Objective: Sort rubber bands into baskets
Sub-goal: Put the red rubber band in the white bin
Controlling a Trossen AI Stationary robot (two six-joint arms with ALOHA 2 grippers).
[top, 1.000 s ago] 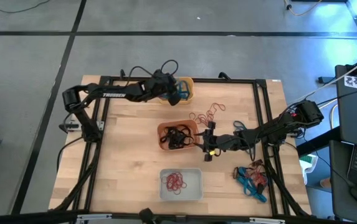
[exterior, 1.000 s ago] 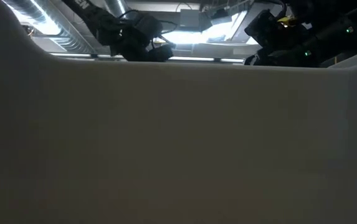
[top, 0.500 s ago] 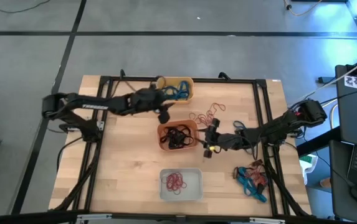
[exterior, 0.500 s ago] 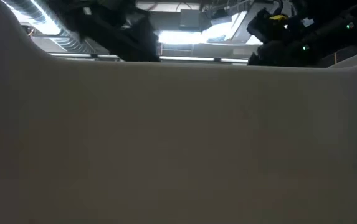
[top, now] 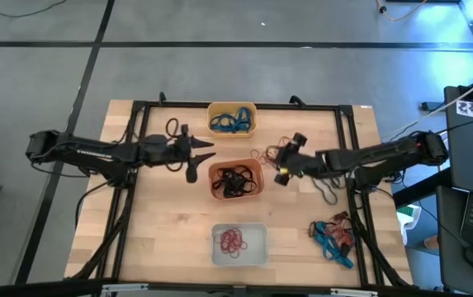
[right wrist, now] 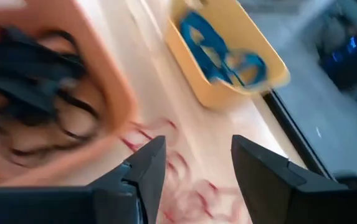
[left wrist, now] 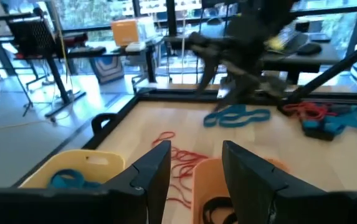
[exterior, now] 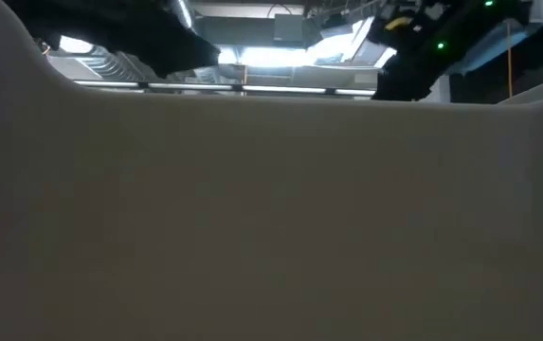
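Three baskets stand in a row down the table's middle. The yellow one (top: 231,120) at the far edge holds blue rubber bands, the red-orange one (top: 236,180) black ones, and the whitish one (top: 239,244) red ones. Loose red bands (top: 273,151) lie on the wood right of the red-orange basket. My left gripper (top: 198,157) hovers open just left of the red-orange basket, with nothing between its fingers (left wrist: 159,171). My right gripper (top: 283,160) hangs open above the loose red bands (right wrist: 159,143), also empty.
A mixed pile of blue, red and black bands (top: 335,238) lies near the table's right near corner. A black frame (top: 236,106) runs around the tabletop. The whitish basket's wall (exterior: 271,218) fills the low view. Bare wood lies left of the baskets.
My left gripper has drawn back from over the yellow basket toward the table's left and near side and now points more level. My right gripper has risen from beside the red-orange basket's near right corner and gone toward the far edge, over the loose red bands.
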